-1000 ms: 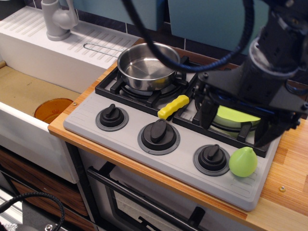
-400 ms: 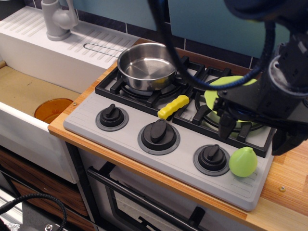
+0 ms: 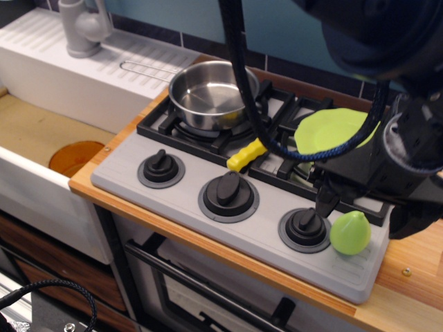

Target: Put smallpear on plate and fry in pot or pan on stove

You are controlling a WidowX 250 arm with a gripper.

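The light-green smallpear point(image 3: 349, 233) stands on the front right corner of the grey stove point(image 3: 194, 176), next to the right knob point(image 3: 304, 228). My gripper point(image 3: 368, 213) is open just above and behind the pear, with one dark finger point(image 3: 324, 202) on its left and the other on its right; I see no contact. The lime-green plate point(image 3: 331, 130) lies on the right burner grate, partly hidden by my arm. The yellow fry point(image 3: 242, 158) lies on the stove between the burners, partly behind a black cable. The shiny steel pan point(image 3: 208, 93) sits empty on the left burner.
A black cable point(image 3: 242, 76) hangs across the pan and fry. A white sink with a drainboard point(image 3: 104, 66), a grey faucet point(image 3: 83, 28) and an orange disc point(image 3: 75, 158) is at the left. Wooden counter point(image 3: 415, 277) borders the stove on the right.
My gripper has moved right and forward off the plate, coming down around the pear. More of the plate now shows. The pear, fry and pan have not moved.
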